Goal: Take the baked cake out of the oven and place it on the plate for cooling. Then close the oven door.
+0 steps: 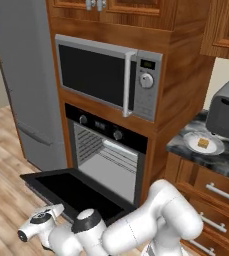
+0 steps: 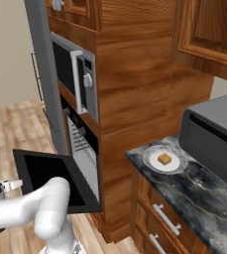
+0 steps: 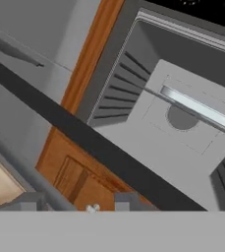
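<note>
Standing against the tall grey refrigerator [image 1: 21, 80], a wooden cabinet column [image 2: 135, 99] is seen carrying the silver microwave [image 1: 108, 77] above the black oven [image 1: 108, 155], whose cavity is exposed with its wire racks [image 1: 118, 157] visible. The oven door [image 1: 73, 190] is found lowered to a near-level position, its dark edge crossing the hand view diagonally. To the right, a dark marbled counter [image 2: 204, 198] is topped by a grey toaster box [image 1: 226, 112] at its back edge. Near the counter's left front corner the plate [image 2: 152, 161] is set, and the baked cake [image 2: 164, 159] is resting on it, about its middle. The gripper [image 3: 77, 201] is held low beside the door's outer edge; its finger tips [image 3: 33, 202] are seen apart by a gap, with nothing visible between them.
</note>
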